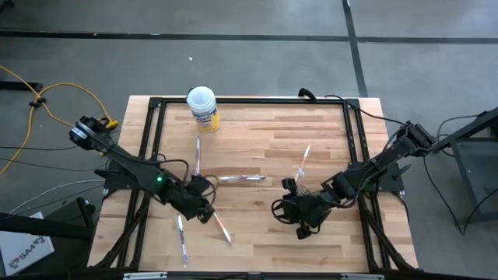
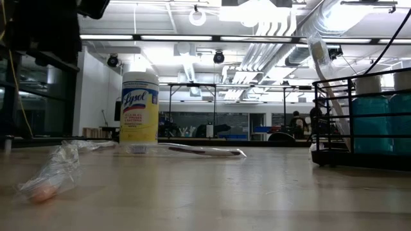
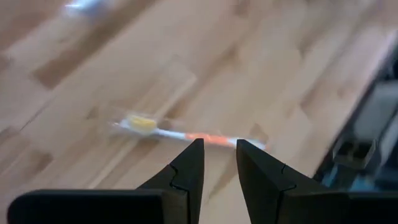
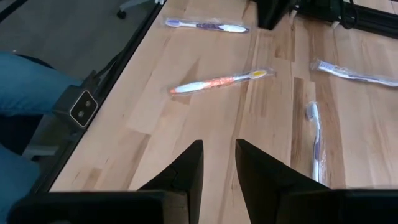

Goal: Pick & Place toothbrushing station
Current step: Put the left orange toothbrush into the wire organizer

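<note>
Worktop: pale wood planks are lying inside a black frame (image 1: pixel 152 124), with grey floor running all round; clock directions are taken from the high view, with 12 at the far edge.
Station: a black wire rack (image 1: pixel 289 185) is sitting right of centre, partly hidden under the right arm. I am taking this for the station, though its slots and holes are too hidden to tell.
Right pincer: its fingers are standing a little apart and gripping nothing. It is hanging well above the worktop, slightly to the near side of centre, and pointing toward 9.
Left pincer (image 3: pixel 219 144): its fingers are parted by a narrow gap and holding nothing. It is hovering at about 7 o'clock, well above the orange brush (image 3: pixel 202 137).
Progress: nothing is being carried, so I am judging the pick as not yet made. Grasp, lift and set-down all seem to be waiting.
Brushes: wrapped ones are lying scattered. One (image 1: pixel 198 152) is lying at 10 o'clock, one (image 1: pixel 241 179) at centre, and one (image 1: pixel 181 237) at 7. Another (image 1: pixel 303 159) is lying or leaning just past the station.
Canister (image 1: pixel 202 105): it is standing upright at 11 o'clock by the far rail, well apart from both arms.
Obstacles: the brush near the station is crowding that side of it. The two arms are facing each other closely, so a reach by either is risking contact.
</note>
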You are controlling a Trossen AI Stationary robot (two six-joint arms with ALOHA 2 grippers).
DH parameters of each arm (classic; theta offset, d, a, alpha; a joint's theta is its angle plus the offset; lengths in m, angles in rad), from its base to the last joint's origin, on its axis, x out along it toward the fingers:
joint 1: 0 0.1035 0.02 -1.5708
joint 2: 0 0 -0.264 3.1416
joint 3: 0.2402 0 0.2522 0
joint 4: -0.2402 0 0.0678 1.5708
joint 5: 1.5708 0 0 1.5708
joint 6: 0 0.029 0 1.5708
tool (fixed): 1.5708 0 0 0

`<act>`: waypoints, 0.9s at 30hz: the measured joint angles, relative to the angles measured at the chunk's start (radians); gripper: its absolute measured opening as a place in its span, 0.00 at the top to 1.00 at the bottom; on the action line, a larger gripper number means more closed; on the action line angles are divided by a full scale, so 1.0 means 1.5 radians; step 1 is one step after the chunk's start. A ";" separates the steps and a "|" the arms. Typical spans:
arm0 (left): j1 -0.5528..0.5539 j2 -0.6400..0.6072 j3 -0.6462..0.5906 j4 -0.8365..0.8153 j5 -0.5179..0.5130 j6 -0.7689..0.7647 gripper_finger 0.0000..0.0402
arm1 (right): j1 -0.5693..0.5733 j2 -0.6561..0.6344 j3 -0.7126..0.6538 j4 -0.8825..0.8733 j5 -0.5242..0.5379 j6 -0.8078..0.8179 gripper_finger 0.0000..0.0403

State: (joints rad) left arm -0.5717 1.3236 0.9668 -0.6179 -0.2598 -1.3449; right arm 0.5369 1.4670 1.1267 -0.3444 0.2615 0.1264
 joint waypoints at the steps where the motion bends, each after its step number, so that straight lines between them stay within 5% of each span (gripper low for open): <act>1: -0.001 0.006 0.000 0.014 0.012 0.039 0.78 | 0.000 0.000 0.000 0.000 0.000 0.000 0.79; 9: -0.020 0.017 0.000 0.061 0.023 0.376 0.78 | 0.000 0.000 0.000 -0.002 -0.001 0.000 0.79; 16: -0.023 0.021 0.000 0.025 0.030 0.476 0.78 | 0.000 0.000 0.000 0.002 -0.002 0.005 0.79; 19: -0.021 0.035 0.000 0.028 0.015 0.397 0.78 | 0.000 0.000 0.000 0.004 -0.001 0.016 0.79; 24: -0.006 0.074 0.000 0.028 -0.001 0.058 0.78 | 0.000 0.000 0.000 0.006 0.000 0.025 0.79; 27: -0.007 0.097 0.000 0.035 0.013 -0.044 0.78 | 0.000 0.000 0.000 0.007 0.000 0.025 0.79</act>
State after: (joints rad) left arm -0.5825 1.4691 0.9665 -0.5657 -0.2409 -1.4110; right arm 0.5369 1.4673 1.1267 -0.3338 0.2613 0.1639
